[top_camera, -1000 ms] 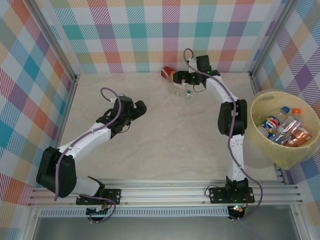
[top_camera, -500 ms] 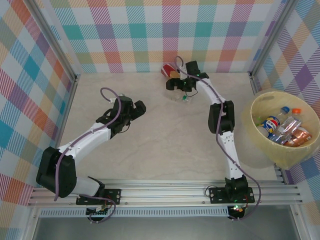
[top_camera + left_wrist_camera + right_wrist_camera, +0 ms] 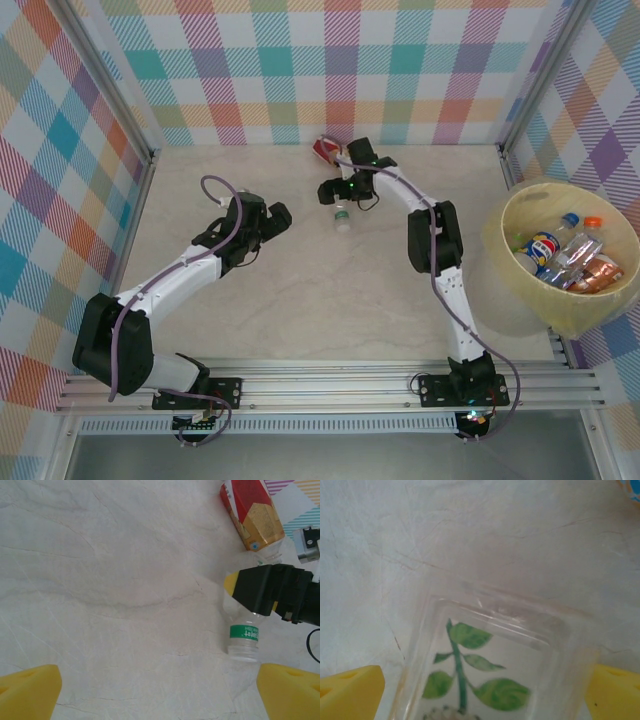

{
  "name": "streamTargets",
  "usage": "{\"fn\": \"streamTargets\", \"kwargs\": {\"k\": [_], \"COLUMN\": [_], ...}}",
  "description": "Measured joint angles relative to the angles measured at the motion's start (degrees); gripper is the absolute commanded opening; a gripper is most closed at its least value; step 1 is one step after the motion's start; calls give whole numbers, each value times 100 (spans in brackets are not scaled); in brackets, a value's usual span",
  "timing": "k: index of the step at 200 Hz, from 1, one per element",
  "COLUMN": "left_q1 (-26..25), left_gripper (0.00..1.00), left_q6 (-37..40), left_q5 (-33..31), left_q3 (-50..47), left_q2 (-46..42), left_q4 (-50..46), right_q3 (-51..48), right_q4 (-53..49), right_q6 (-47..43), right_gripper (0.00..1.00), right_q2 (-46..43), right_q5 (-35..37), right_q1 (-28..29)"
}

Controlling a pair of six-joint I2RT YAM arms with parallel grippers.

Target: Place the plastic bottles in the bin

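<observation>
We see our right hand (image 3: 335, 190) spread wide astride the green-labelled clear bottle (image 3: 342, 217) lying on the desk (image 3: 300, 290) at 12 o'clock (not yet clamped), left hand (image 3: 280, 215) wide and empty, bin (image 3: 505, 225) at 3 o'clock.

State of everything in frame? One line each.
left gripper: open, empty, above the table
right gripper: open, one finger on each side of the clear bottle
clear bottle: lying on the table, not clamped
red carton: lying on the table, not gripped
bin: holds several bottles
</observation>
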Motion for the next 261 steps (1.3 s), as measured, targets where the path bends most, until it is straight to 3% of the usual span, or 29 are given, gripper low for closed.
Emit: {"fn": "streamTargets", "kwargs": {"k": [12, 49, 69, 108, 177, 261], "left_q1": [0, 0, 0, 0, 0, 0], "left_gripper": [100, 100, 100, 100, 100, 100], "left_q6": [0, 2, 0, 0, -2, -90], "left_q5": [-2, 0, 0, 2, 17, 129], "left_q3": [0, 0, 0, 0, -68, -70], "left_q2": [4, 20, 70, 90, 90, 90], "left_q4": [0, -2, -2, -9, -4, 15], "right_q3": [-7, -39, -92, -645, -2332, -3746], "right_q4": [-13, -107, -127, -33, 673, 1239], "right_q6": [-87, -203, -203, -195, -356, -365], "right_gripper": [97, 74, 68, 62, 52, 48], "right_q2": [0, 0, -35, -531, -2726, -4597], "right_q5": [249, 911, 1056, 1231, 1344, 1637], "right_q1": [85, 267, 289, 289, 264, 26]}}
